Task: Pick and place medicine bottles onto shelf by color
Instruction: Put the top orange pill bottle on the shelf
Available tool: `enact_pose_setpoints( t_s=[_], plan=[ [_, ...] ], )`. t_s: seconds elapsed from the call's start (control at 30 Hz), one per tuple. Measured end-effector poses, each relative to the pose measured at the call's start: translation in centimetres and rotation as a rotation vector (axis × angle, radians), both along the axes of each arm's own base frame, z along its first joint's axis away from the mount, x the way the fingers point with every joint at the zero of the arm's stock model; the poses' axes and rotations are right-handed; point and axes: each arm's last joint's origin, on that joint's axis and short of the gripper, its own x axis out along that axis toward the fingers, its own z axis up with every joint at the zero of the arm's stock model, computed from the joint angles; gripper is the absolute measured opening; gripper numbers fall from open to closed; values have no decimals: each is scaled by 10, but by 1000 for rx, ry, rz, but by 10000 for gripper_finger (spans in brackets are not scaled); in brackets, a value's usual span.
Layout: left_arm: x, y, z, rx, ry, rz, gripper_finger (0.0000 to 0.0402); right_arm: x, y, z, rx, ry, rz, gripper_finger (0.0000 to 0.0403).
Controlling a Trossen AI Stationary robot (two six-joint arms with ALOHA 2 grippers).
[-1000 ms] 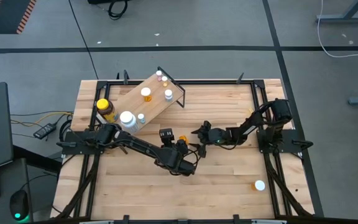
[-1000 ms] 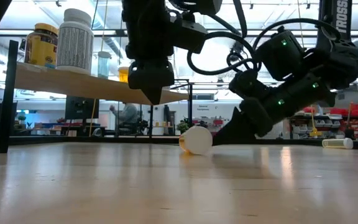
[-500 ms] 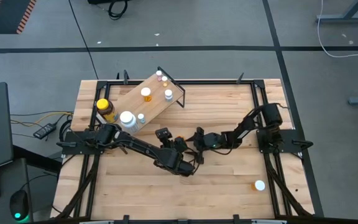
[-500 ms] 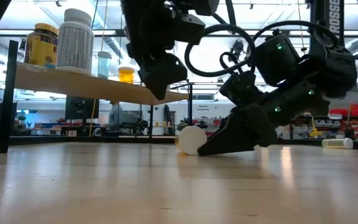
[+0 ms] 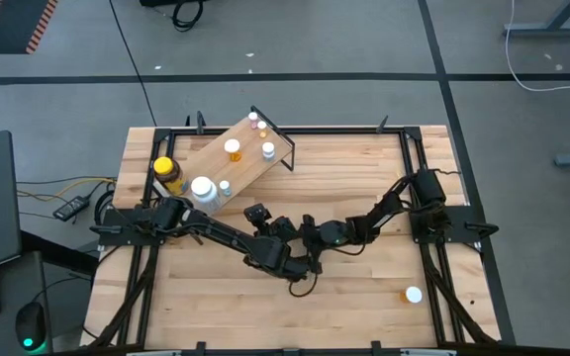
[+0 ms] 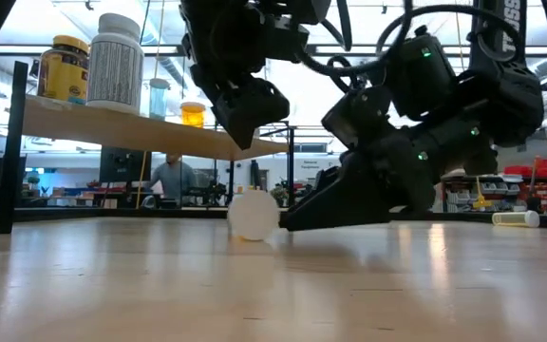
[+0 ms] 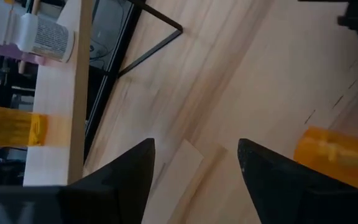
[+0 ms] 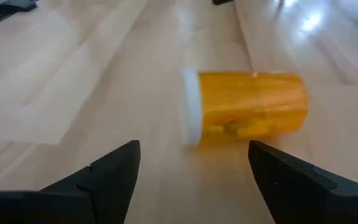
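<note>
An orange vial with a white cap [image 8: 247, 111] lies on its side on the tabletop, cap toward the low camera [image 6: 253, 214]. My right gripper [image 8: 191, 149] is open and low over the table, just right of the vial [image 6: 288, 220]. The vial lies ahead of its fingertips, not between them. My left gripper [image 7: 194, 155] hangs open above the vial [image 6: 240, 123] with nothing in it; the vial [image 7: 334, 155] shows off to one side. The shelf [image 5: 236, 158] stands far left, carrying several bottles. My right gripper comes at the orange vial nearly level from the table's right. One fingertip [image 8: 257, 149] stands right at the vial's side [image 8: 253, 138]. Whether it touches the vial, I cannot tell.
On the shelf stand an amber jar with a yellow lid [image 5: 166, 172], a white bottle [image 5: 203, 188], an orange vial [image 5: 233, 148] and small vials [image 5: 268, 150]. Another vial [image 5: 414, 294] lies near the front right corner. Black frame rails [image 5: 433, 287] run along the table's sides.
My right gripper has gone low along the table toward its front edge. The orange vial has rolled ahead of it toward the left, still lying on its side. My left gripper has kept its place above and has rolled about its own axis.
</note>
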Motion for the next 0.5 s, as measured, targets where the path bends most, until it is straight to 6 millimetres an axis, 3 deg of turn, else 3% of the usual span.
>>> enact_pose_setpoints(
  t_s=[0.17,0.3,0.5],
  plan=[
    [-3,-10,0,-21,-28,2,237,-3,11,0,-1,1,38,308],
    [-9,-22,-2,-37,-153,87,243,-6,18,-3,-6,49,56,308],
    [-32,-30,-35,12,-421,274,261,-13,20,6,20,149,-1,308]
  ],
)
